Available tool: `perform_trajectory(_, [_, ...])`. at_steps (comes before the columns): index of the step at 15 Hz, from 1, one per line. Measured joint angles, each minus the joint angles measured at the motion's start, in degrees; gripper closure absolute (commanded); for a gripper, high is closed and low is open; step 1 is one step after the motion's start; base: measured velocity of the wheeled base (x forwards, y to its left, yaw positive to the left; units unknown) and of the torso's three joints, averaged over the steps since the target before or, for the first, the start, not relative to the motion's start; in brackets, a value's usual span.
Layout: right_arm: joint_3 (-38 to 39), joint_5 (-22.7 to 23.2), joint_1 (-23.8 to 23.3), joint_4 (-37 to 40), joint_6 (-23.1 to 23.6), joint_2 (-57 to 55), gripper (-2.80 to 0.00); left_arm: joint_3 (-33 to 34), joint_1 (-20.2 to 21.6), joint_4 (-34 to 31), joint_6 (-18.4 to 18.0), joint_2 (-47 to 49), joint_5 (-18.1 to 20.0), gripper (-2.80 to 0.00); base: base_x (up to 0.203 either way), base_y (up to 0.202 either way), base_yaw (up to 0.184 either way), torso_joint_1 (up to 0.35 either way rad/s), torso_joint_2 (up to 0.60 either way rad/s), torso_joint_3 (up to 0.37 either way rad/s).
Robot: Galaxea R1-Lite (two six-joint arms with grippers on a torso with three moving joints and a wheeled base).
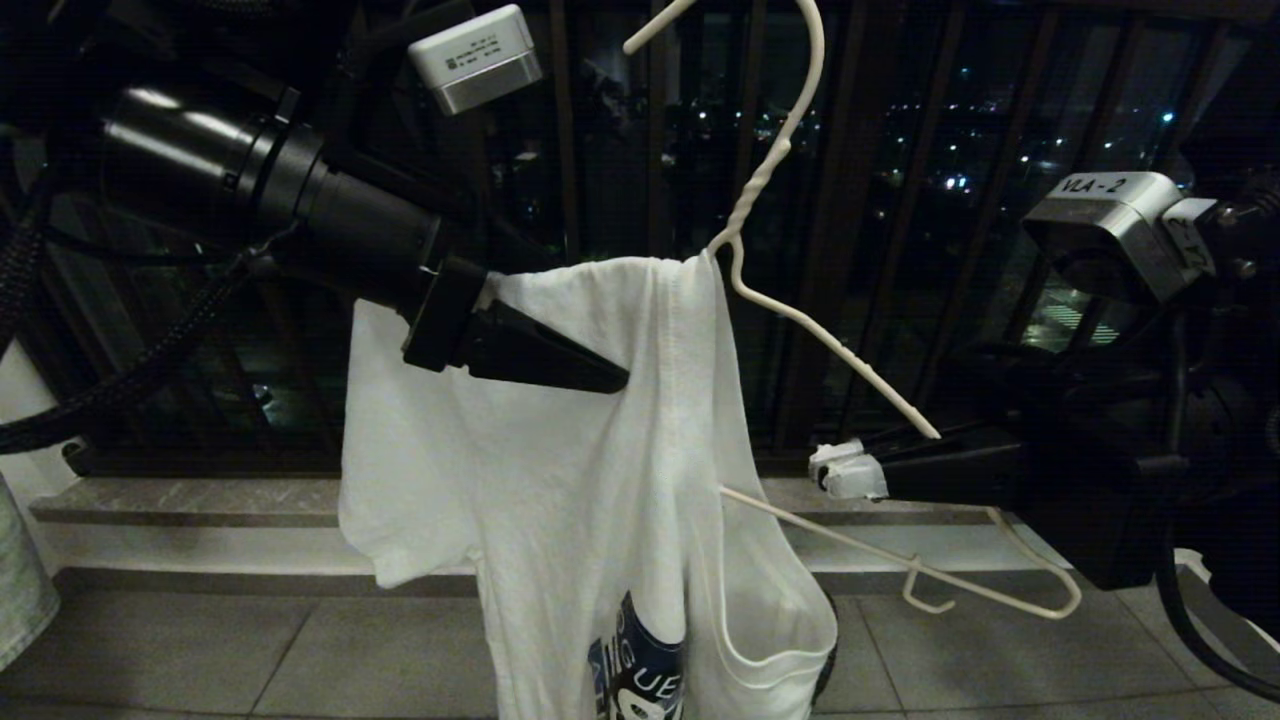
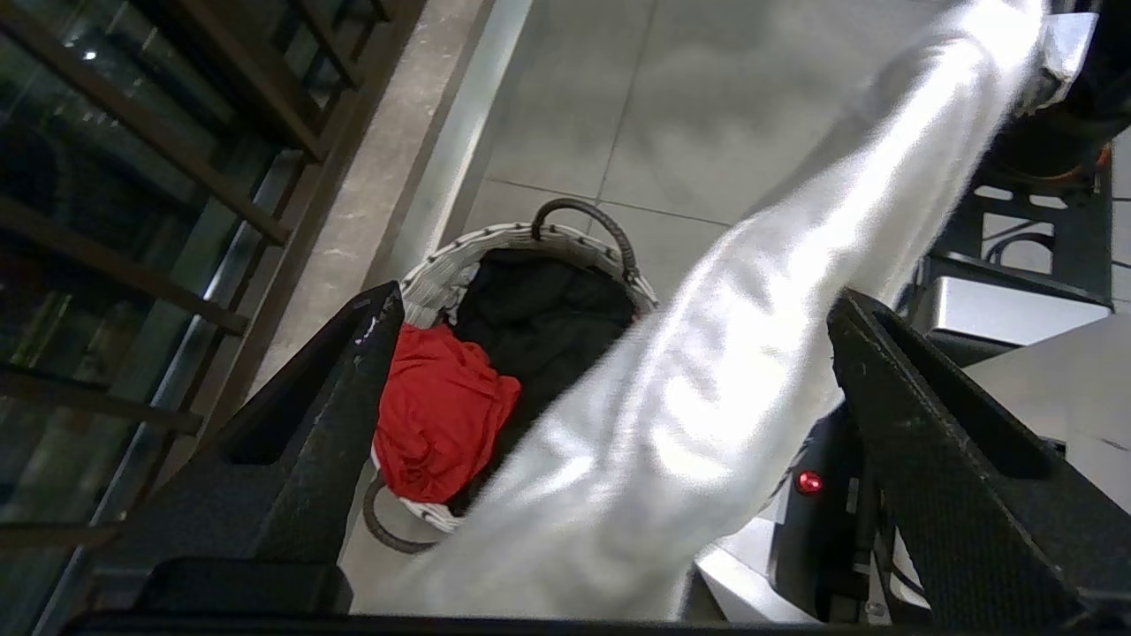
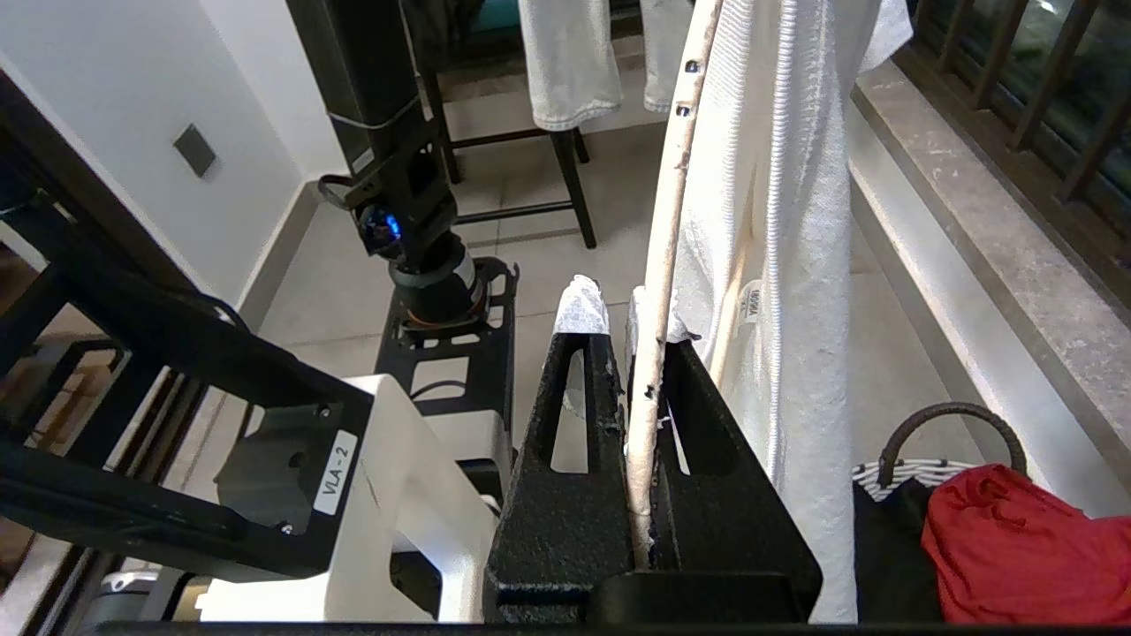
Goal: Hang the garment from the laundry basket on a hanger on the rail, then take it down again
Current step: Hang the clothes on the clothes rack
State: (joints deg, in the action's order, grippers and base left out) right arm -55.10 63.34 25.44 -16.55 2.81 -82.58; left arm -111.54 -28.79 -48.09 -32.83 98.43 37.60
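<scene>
The off-white wire hanger (image 1: 775, 160) hangs tilted in front of the dark balcony bars, its hook running out of the top of the head view. The white garment (image 1: 560, 450) with a dark blue print is draped over the hanger's left arm. My left gripper (image 1: 610, 375) is at the shirt's shoulder and open. In the left wrist view the garment (image 2: 707, 371) runs loosely between the wide-spread fingers of the left gripper (image 2: 618, 300). My right gripper (image 1: 845, 470) is shut on the hanger's bare right arm, and the right wrist view shows that wire (image 3: 658, 265) pinched in it (image 3: 618, 305). The laundry basket (image 2: 495, 243) stands on the floor below. The rail is out of view.
The basket holds a red cloth (image 2: 442, 415) and a black one (image 2: 548, 309). Balcony railing bars (image 1: 900, 200) and a stone ledge (image 1: 200, 500) lie just behind the hanger. A pale denim garment (image 1: 20, 590) hangs at the far left. A dark stool (image 3: 565, 177) stands on the tiles.
</scene>
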Motion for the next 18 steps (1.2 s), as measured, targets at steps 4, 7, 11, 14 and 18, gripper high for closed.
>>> perform_trajectory(4, [-0.1, 0.0, -0.2, -0.1, 0.0, 0.0, 0.0, 0.0, -0.3, 0.0, 0.0, 0.1, -0.1, -2.8, 0.0, 0.0, 0.0, 0.0, 0.0, 0.0])
perform_trajectory(7, [-0.1, 0.0, -0.3, -0.2, 0.0, 0.0, 0.0, 0.0, -0.3, -0.1, 0.1, 0.0, -0.1, -2.8, 0.0, 0.0, 0.0, 0.0, 0.0, 0.0])
perform_trajectory(11, [-0.2, 0.0, -0.5, -0.2, 0.0, 0.1, 0.0, 0.1, -0.4, -0.1, 0.0, 0.0, -0.2, -2.8, 0.0, 0.0, 0.0, 0.0, 0.0, 0.0])
perform_trajectory(14, [-0.2, 0.0, -0.7, -0.2, 0.0, 0.1, 0.0, 0.1, -0.4, -0.1, 0.0, 0.1, -0.3, -2.8, 0.0, 0.0, 0.0, 0.0, 0.0, 0.0])
perform_trajectory(18, [-0.2, 0.0, -0.9, -0.2, 0.1, 0.2, 0.0, 0.2, -0.4, -0.2, 0.0, 0.1, -0.3, 0.0, 0.0, 0.0, 0.0, 0.0, 0.0, 0.0])
